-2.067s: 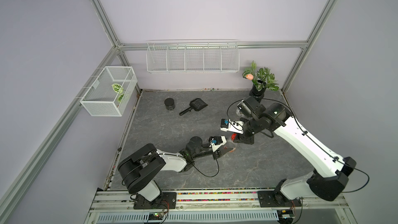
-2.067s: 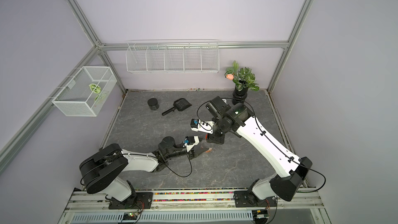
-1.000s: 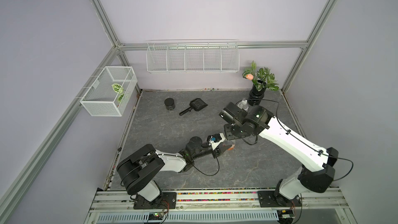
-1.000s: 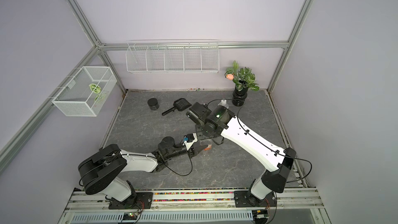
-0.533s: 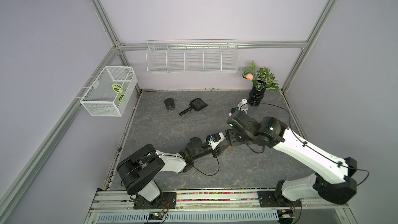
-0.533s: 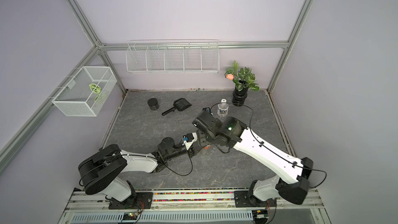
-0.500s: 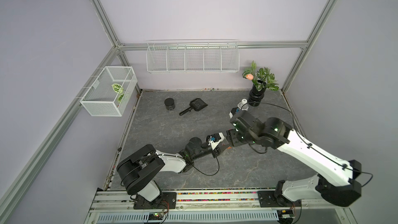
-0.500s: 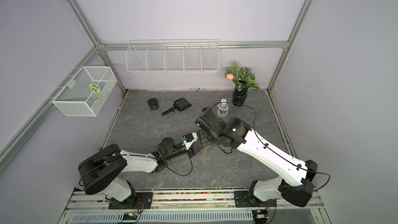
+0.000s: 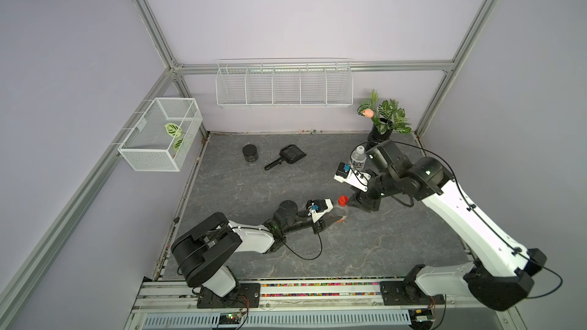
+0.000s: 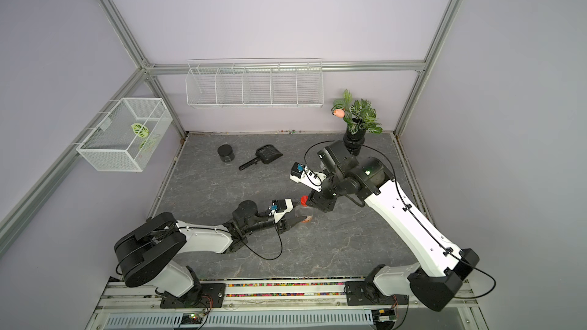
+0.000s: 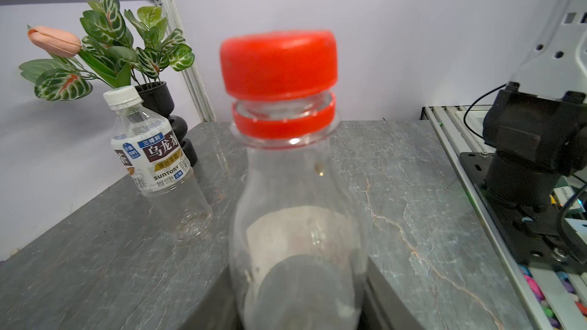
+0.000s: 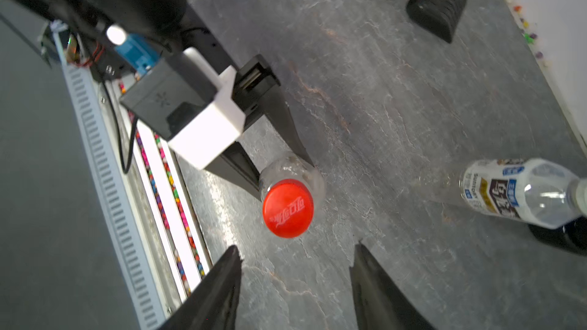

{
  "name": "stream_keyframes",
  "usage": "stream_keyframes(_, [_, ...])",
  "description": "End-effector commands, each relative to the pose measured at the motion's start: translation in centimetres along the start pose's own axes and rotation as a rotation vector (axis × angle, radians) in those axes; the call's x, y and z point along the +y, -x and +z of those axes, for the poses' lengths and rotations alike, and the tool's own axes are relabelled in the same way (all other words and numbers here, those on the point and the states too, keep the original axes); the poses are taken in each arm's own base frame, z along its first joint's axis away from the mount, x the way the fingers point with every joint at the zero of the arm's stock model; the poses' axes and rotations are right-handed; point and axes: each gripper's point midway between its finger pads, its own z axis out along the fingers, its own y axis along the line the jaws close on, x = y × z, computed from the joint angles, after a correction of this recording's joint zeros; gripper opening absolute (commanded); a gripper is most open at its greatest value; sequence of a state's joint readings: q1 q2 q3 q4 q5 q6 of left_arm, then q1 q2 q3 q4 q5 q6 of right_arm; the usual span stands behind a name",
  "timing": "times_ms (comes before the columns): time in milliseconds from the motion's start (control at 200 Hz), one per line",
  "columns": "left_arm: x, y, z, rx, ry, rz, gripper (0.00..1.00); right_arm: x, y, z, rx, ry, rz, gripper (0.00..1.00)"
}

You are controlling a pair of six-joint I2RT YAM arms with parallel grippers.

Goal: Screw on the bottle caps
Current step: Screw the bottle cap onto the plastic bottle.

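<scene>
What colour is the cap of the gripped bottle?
The round plastic cap is bright red, clearest in the left wrist view.

Left wrist view: tall bottle (image 11: pixel 298 217) cut off at its base, red cap (image 11: pixel 279 65) blurred, perhaps not fully seated. Right wrist view cuts off the white cap (image 12: pixel 583 196) of the short bottle (image 12: pixel 514 195); in a top view the right arm (image 10: pixel 365 176) hides that bottle.

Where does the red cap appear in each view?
Top view: mid-table, red cap on the clear bottle.
Top view: cap, the same spot.
Left wrist: cap fills the middle, close up.
Right wrist: cap seen from above, beyond the open right gripper.
Shared landmark: the left gripper shut on that bottle.
</scene>
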State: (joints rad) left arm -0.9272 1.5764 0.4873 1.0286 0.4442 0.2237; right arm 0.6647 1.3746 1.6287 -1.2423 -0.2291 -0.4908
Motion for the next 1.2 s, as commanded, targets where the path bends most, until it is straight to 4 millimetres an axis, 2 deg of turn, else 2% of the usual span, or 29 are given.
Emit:
stream_keyframes(0, [-1.0, -2.6, 0.1, 0.090, -0.063, -0.040, 0.50, 1.2, -0.7, 1.0, 0.062, 0.131, -0.177, 0.58])
stream_keyframes(145, [-0.9, -2.6, 0.2, 0.089, -0.067, -0.043, 0.50, 1.1, -0.5, 1.7, 0.081, 0.170, -0.224, 0.54])
stream_keyframes(300, [-1.0, -2.7, 0.2, 0.089, -0.070, -0.048, 0.50, 0.9, -1.1, 2.3, 0.127, 0.166, -0.257, 0.52])
stream_keyframes(545, [-0.9, -2.8, 0.3, 0.091, -0.067, -0.049, 0.50, 0.9, -1.0, 2.4, 0.130, 0.163, -0.271, 0.43])
stream_keyframes(845, [-0.8, -2.9, 0.3, 0.099, -0.060, -0.056, 0.50, 1.0, -1.1, 2.6, 0.149, 0.132, -0.265, 0.37])
stream_keyframes(940, [-0.7, -3.3, 0.5, 0.121, -0.059, -0.053, 0.50, 0.7, -1.6, 3.1, 0.180, 0.102, -0.202, 0.30])
stream_keyframes(1050, [-0.1, -3.5, 0.6, 0.129, -0.029, -0.046, 0.49, 1.7, -2.1, 3.7, 0.216, 0.112, -0.111, 0.19])
stream_keyframes(1120, [0.1, -3.3, 0.5, 0.124, -0.018, -0.037, 0.49, 1.6, -2.3, 4.2, 0.231, 0.079, 0.023, 0.11])
stream_keyframes(1195, [0.5, -3.3, 0.6, 0.119, 0.004, -0.048, 0.49, 1.0, -2.3, 4.8, 0.246, -0.017, 0.217, 0.06])
